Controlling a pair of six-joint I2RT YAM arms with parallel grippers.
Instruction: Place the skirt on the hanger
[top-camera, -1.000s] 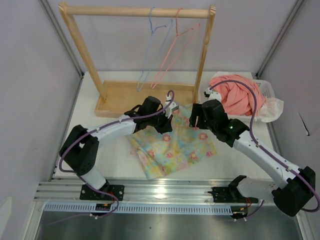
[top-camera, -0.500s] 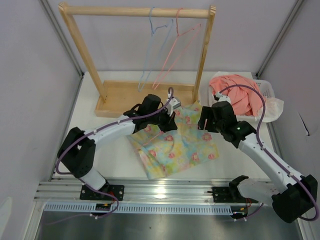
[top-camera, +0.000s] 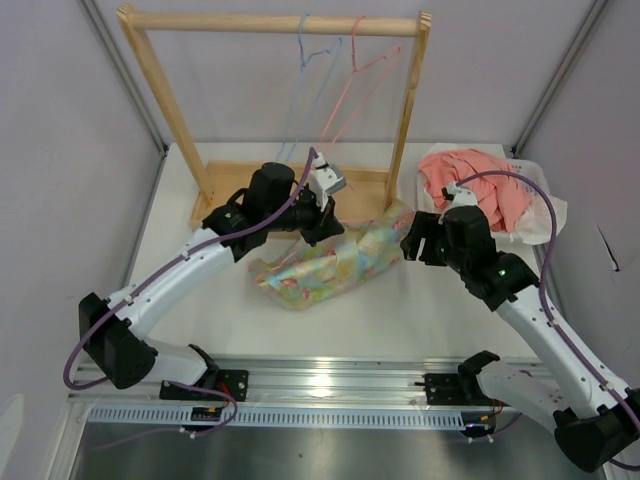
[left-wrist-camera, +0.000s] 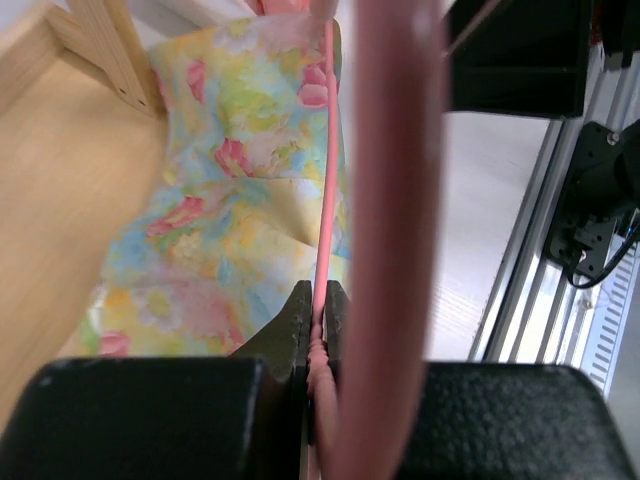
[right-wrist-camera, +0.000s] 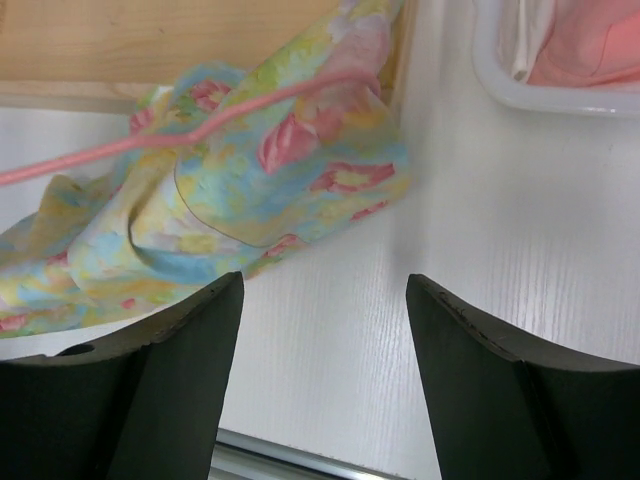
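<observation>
left arm: reaches from the near-left base up to the middle of the table (top-camera: 400, 310), wrist in front of the rack (top-camera: 270, 22) base.
left gripper (top-camera: 325, 222): clenched on the hanger's thin pink wire. In the left wrist view the jaws (left-wrist-camera: 315, 310) meet with only the wire between them.
hanger (left-wrist-camera: 326, 150): the wire runs straight out from the left jaws and across the skirt, touching the cloth. In the right wrist view it (right-wrist-camera: 200, 130) crosses the top of the cloth slantwise. Hook and full triangle can't be made out. Hardly visible from the top camera.
skirt (top-camera: 330, 258): hanging from the held hanger, lifted off the table, just in front of the rack base, directly below and ahead of the left gripper's tips. Its left end trails toward the near-left, and its far-right corner reaches the rack base by the right upright. Floral print shows clearly in the wrist views (left-wrist-camera: 230, 180) (right-wrist-camera: 250, 190). Whether the wire passes inside the cloth: can't tell.
rack hangers: a light blue hanger (top-camera: 300, 90) and a second pink hanger (top-camera: 350, 85) hang on the top bar, well apart from the skirt.
right gripper (top-camera: 410, 240): released, jaws spread wide (right-wrist-camera: 325, 290), nothing between them, over bare table. It sits just right of the skirt's right end, near but not touching.
basket (top-camera: 535, 180): white, at the far right, holds the coral garment (top-camera: 470, 185), behind the right gripper.
</observation>
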